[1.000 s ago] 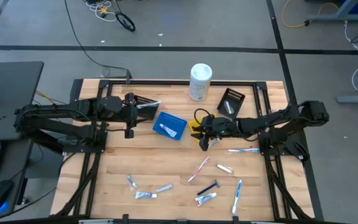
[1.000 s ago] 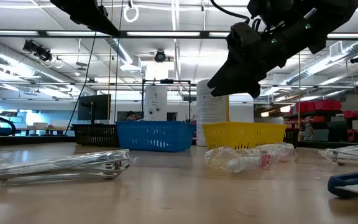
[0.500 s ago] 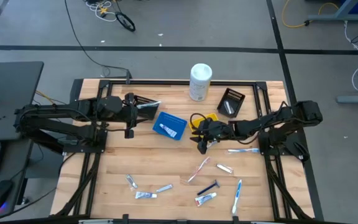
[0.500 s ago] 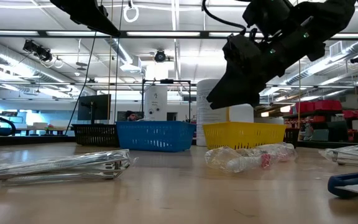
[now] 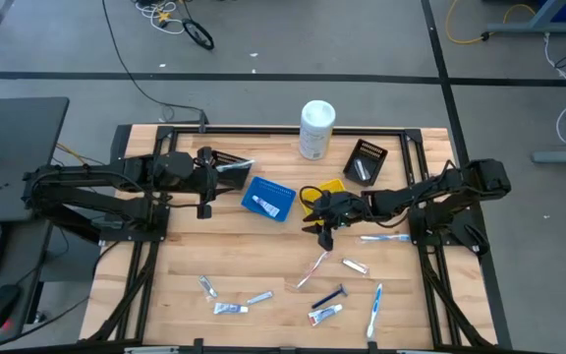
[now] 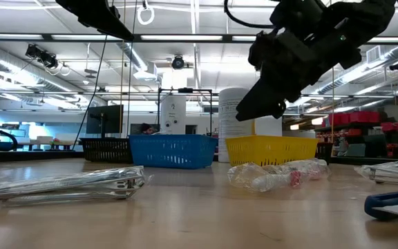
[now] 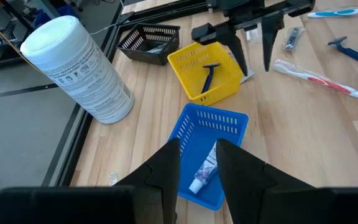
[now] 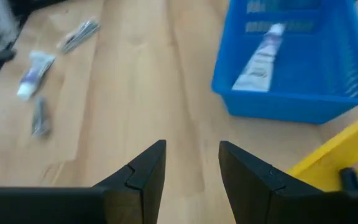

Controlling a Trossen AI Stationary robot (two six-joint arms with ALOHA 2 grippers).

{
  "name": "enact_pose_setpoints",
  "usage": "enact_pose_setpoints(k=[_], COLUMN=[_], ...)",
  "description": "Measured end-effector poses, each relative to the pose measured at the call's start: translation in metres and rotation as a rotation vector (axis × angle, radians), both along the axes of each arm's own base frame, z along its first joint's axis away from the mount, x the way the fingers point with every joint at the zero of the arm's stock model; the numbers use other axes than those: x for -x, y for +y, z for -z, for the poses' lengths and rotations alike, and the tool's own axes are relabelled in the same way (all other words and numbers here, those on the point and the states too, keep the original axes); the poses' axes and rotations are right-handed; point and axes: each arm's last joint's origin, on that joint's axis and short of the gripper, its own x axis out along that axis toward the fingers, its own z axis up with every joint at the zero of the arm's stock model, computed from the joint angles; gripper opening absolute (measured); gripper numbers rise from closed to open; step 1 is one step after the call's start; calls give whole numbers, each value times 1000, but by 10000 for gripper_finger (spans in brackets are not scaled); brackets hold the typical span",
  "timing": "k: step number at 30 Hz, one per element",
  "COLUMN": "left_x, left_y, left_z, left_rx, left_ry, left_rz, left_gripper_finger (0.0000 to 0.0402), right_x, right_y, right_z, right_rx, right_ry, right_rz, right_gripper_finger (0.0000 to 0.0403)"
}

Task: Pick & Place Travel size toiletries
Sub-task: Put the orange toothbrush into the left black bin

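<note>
High view shows my right gripper empty, fingers parted, at the yellow bin's six o'clock, toiletries scattered at its six, while my left gripper, narrowly parted, waits at the blue bin's nine.

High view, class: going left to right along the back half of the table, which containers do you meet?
Blue bin → white canister → yellow bin → black bin. The yellow bin is mostly hidden: the right gripper and its arm cover most of it.
</note>
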Motion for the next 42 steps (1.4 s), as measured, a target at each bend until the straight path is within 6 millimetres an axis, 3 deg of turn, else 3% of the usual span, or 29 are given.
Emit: enact_pose_setpoints(k=[10,19,36,42], left_x=[0,0,0,-5], left_y=[0,0,0,0], left_z=[0,0,0,-9], left_rx=[0,0,-20,-63], left_ry=[0,0,-1,-86], left_rz=[0,0,11,30], left_gripper_finger=[112,112,112,112], right_x=[4,6,12,14], right_y=[35,68,75,75], right_z=[2,30,46,54], right_rx=[-13,115,159,166], right_ry=[-4,78,178,225], right_rz=[-299,-299,-358,-361], right_gripper_finger=[158,158,158,158])
